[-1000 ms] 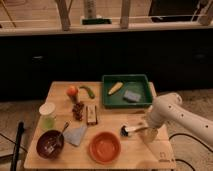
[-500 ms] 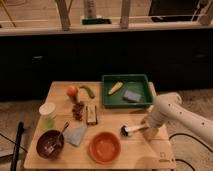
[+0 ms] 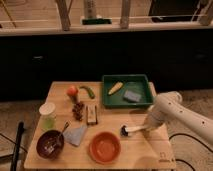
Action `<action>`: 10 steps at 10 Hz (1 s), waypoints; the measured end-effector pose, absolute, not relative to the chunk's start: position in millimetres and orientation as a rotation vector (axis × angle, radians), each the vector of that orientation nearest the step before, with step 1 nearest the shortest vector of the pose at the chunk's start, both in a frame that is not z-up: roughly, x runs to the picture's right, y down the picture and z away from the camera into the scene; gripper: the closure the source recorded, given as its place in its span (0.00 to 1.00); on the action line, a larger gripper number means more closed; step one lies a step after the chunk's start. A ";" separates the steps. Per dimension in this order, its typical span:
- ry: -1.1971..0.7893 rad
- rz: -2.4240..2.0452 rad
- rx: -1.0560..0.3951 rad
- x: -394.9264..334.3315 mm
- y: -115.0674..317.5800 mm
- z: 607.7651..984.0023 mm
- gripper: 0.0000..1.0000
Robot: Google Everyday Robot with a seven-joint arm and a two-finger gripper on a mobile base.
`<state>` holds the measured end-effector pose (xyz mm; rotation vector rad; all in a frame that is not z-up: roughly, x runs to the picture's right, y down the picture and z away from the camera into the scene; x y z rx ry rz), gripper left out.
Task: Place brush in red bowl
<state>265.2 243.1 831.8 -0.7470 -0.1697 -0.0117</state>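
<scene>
At the far left of the wooden worktop stands a pale green cup. Below it, in the lower left of the frame, a dark maroon bowl holds a dark-handled utensil. A grey cloth lies just beside that bowl. Higher up, near the worktop's back edge, an orange fruit sits next to a green vegetable. Under them are a dark red cluster of grapes and a small brown block.

The red bowl sits at the lower centre, near the front edge. Behind it, at the upper middle, a green tray carries a yellow item and a grey sponge.

The brush lies to the right of the red bowl and apart from it. Its black head points left and its white handle runs right. The gripper is low at the far end of the handle, below the white arm that reaches in from the right edge. I cannot tell whether it has hold of the handle.
</scene>
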 end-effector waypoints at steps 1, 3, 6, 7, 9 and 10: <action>-0.168 -0.012 -0.750 265.9 244.4 831.7 1.00; -0.160 -0.049 -0.763 260.2 248.3 829.4 1.00; -0.164 -0.062 -0.755 256.6 243.8 823.4 1.00; -0.173 -0.063 -0.745 255.4 238.5 819.5 1.00; -0.209 -0.050 -0.719 255.9 225.0 812.4 1.00; -0.234 -0.045 -0.708 256.1 216.4 807.5 1.00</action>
